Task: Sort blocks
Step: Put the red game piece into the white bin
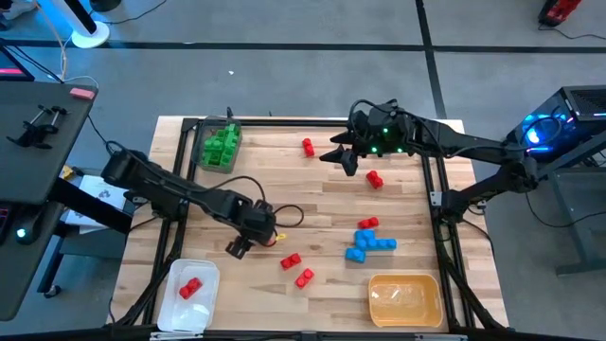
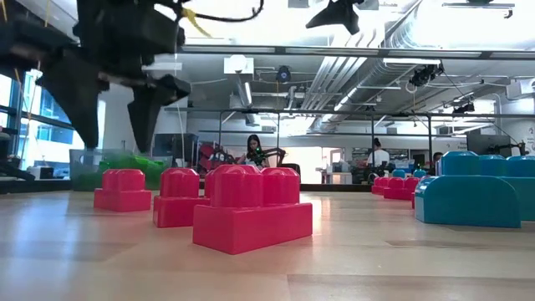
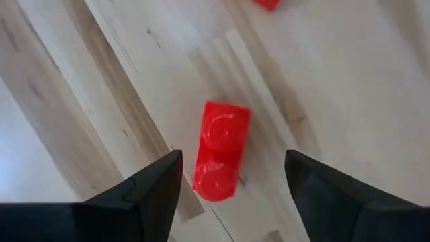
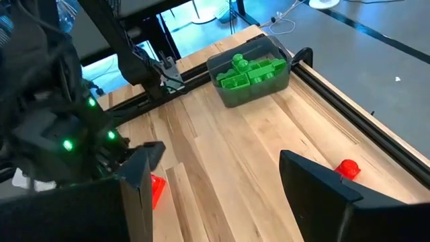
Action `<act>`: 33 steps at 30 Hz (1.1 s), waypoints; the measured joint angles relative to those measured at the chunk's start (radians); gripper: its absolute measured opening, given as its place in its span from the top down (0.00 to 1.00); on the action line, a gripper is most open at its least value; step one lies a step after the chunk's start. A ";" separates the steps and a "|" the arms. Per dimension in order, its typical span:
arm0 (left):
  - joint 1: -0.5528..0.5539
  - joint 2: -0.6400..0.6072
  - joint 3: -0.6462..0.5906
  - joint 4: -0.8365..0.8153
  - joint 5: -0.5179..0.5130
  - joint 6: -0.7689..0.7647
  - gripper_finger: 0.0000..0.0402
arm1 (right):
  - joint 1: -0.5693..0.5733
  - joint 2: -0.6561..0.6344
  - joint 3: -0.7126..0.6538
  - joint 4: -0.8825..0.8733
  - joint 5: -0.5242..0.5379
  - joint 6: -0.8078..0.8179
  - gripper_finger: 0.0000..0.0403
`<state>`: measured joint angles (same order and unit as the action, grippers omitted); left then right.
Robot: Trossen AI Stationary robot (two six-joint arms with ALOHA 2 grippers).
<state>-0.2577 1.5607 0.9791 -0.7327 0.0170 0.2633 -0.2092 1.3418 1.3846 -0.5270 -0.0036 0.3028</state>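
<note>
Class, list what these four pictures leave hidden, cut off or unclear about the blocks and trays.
- Yellow tray: high view, glare on its floor; contents unclear.
- Green blocks: high view, too small to count; low view, partly behind the left hand.
- Blue blocks: low view, cut off by the right edge.
- Red block: right wrist view, partly behind a dark finger.

Scene was evenly lit from overhead. The pale wooden slatted worktop (image 1: 322,204) showed only faint, soft shadows under the arms in the high view. In the low view, long ceiling light strips (image 2: 351,50) burned near white, and the room behind was hazy. The nearest red plastic toy brick (image 2: 251,209) was fairly sharp; the blue plastic bricks (image 2: 472,196) at the right edge looked soft. In the left wrist view the two dark fingers (image 3: 144,202) were blurred, and the wood beyond washed out pale. The right wrist view had blue glare near the table's far corner.
</note>
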 joint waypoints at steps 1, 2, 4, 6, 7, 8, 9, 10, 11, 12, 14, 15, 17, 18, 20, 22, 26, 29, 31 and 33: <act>0.002 0.016 0.000 0.001 0.000 0.008 0.37 | 0.000 0.000 0.000 0.000 0.000 0.006 0.47; 0.002 0.034 0.000 0.006 -0.001 0.012 0.37 | 0.000 0.000 0.000 0.000 0.000 0.008 0.47; 0.004 0.065 0.000 0.028 -0.003 0.016 0.37 | 0.000 0.000 0.000 -0.002 0.000 0.011 0.47; 0.009 0.095 0.000 0.046 -0.003 0.016 0.37 | 0.000 0.000 0.000 -0.004 0.000 0.011 0.47; 0.010 0.110 0.000 0.051 -0.002 0.012 0.37 | 0.000 0.000 0.000 -0.004 0.000 0.011 0.47; 0.013 0.125 0.000 0.052 -0.003 0.007 0.37 | 0.000 0.000 0.000 -0.004 0.000 0.011 0.47; 0.017 0.140 0.000 0.049 -0.002 0.001 0.37 | 0.000 0.000 0.000 -0.004 0.000 0.011 0.47; 0.019 0.155 0.000 0.048 -0.001 -0.006 0.37 | 0.000 0.000 0.000 -0.007 0.000 0.011 0.47; 0.022 0.165 0.000 0.045 0.000 -0.012 0.37 | 0.000 0.000 0.000 -0.008 0.000 0.011 0.47; 0.022 0.176 0.000 0.042 0.001 -0.016 0.37 | 0.000 0.000 0.000 -0.008 0.000 0.011 0.47; 0.024 0.190 0.000 0.037 0.004 -0.023 0.37 | 0.000 0.000 0.000 -0.008 0.000 0.011 0.47; 0.024 0.193 0.001 0.038 0.008 -0.024 0.37 | 0.000 0.000 0.000 -0.008 0.000 0.011 0.47; 0.024 0.190 0.001 0.038 0.020 -0.035 0.40 | 0.000 0.000 0.000 -0.008 0.000 0.011 0.47; 0.024 0.187 0.001 0.038 0.028 -0.049 0.42 | 0.000 0.000 0.000 -0.008 0.000 0.011 0.47; 0.031 0.164 0.000 0.023 0.042 -0.085 0.50 | 0.000 0.000 0.000 -0.009 0.000 0.010 0.47; 0.044 0.128 0.000 0.017 0.071 -0.123 0.61 | 0.000 0.000 0.000 -0.008 0.000 0.005 0.47; 0.079 0.040 0.000 0.015 0.078 -0.190 0.87 | 0.000 0.000 0.000 -0.008 0.000 -0.020 0.47; 0.105 -0.040 0.001 0.014 0.079 -0.233 0.98 | 0.000 0.000 0.000 -0.008 0.000 -0.025 0.47; 0.117 -0.085 0.001 0.008 0.078 -0.236 0.96 | 0.000 0.000 0.000 -0.008 0.000 -0.038 0.47; 0.123 -0.126 0.001 -0.007 0.077 -0.233 0.93 | 0.000 0.000 0.000 -0.008 0.000 -0.042 0.47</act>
<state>-0.1344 1.4345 0.9798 -0.7398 0.0942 0.0302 -0.2089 1.3418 1.3846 -0.5350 -0.0036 0.2611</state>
